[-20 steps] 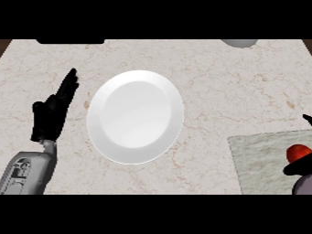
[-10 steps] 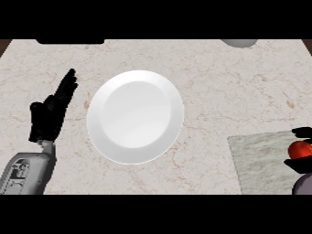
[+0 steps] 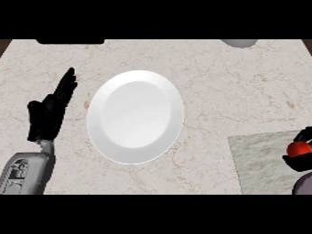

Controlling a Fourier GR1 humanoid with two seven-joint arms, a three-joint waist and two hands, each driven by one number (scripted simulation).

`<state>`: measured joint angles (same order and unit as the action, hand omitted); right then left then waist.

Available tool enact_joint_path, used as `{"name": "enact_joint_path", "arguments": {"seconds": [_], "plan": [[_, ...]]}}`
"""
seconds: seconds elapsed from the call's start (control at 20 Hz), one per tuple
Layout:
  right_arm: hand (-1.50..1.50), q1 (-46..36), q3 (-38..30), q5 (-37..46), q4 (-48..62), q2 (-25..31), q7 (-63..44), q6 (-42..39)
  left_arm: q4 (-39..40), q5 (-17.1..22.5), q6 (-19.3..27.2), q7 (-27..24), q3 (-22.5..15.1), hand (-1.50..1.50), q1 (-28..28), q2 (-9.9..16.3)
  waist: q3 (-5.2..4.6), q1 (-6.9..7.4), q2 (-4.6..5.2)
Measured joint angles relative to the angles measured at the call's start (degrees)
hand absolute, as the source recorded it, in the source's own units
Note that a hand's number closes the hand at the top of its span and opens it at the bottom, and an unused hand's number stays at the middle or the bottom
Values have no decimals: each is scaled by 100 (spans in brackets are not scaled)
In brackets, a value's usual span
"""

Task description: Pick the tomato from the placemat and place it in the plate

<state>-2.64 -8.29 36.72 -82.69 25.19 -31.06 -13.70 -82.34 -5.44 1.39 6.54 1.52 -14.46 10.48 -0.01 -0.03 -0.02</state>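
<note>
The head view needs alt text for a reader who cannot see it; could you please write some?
The right hand curls round a red tomato over the grey placemat at lower right. A white plate sits mid-counter, and the open left hand rests beside it.

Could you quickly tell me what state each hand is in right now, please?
Left hand: open, fingers straight, holding nothing, left of the plate.
Right hand: shut on the tomato, over the placemat.

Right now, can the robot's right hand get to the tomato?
Yes, it looks so. The right hand already has its fingers curled round the tomato over the placemat, with nothing in between.
</note>
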Motion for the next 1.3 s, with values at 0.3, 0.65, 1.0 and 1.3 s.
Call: {"name": "enact_joint_path", "arguments": {"seconds": [0.3,0.65,1.0,1.3], "plan": [[150,1028,1205,1072,-1629,-771,-703,475,-86,-3,-12,74,44,0,87,23,-12,-78,-36],[150,1715,2710,2853,-3475,-1207,-1372,1219,-143,-37,15,125,44,0,128,17,-9,-109,-54],[150,1307,3950,4256,-4622,-1497,-1587,1391,-79,5,-68,48,77,0,62,33,-9,-44,-34],[150,160,4785,4598,-4388,-2173,-1997,1020,127,-50,-57,-81,81,0,-43,-15,-7,26,-3]]}}
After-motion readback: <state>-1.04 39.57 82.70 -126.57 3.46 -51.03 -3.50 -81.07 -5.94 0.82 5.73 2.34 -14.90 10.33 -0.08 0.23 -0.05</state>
